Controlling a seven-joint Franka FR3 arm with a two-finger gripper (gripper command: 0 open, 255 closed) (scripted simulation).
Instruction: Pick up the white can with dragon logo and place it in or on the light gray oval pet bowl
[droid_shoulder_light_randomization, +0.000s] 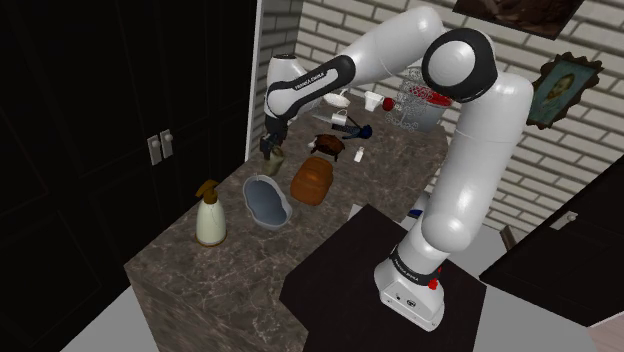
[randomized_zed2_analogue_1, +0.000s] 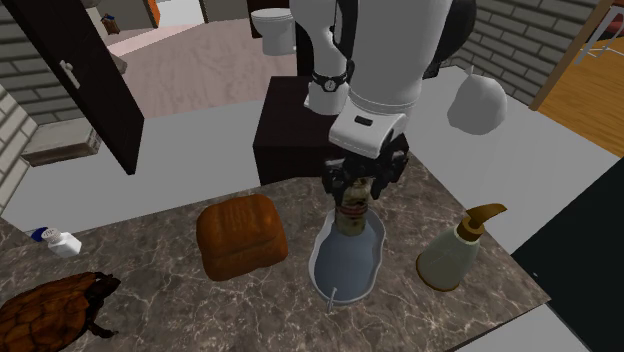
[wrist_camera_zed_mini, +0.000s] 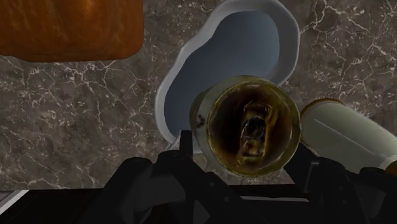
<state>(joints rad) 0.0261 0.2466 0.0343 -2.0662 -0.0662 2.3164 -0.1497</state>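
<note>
Can (wrist_camera_zed_mini: 251, 124), dull gold rather than white, hung upright, clasped betw. the closed-in fingers of the gripper (randomized_zed2_analogue_1: 353, 205), over one end of the bowl (randomized_zed2_analogue_1: 350, 272). Best approach, imo: shift toward bowl's middle, lower straight, keep vertical, release once base seats.

Olive-brown can (wrist_camera_zed_mini: 251, 127), perhaps printed; blue-grey bowl (wrist_camera_zed_mini: 245, 54); dark, white-veined counter (wrist_camera_zed_mini: 76, 108); orange-brown loaf (wrist_camera_zed_mini: 63, 25).

pale brick wall (droid_shoulder_light_randomization: 322, 20) | dark marble counter (droid_shoulder_light_randomization: 190, 282) (white-veined) | 1 framed portrait (droid_shoulder_light_randomization: 561, 88) | grey floor (droid_shoulder_light_randomization: 92, 332)
</note>
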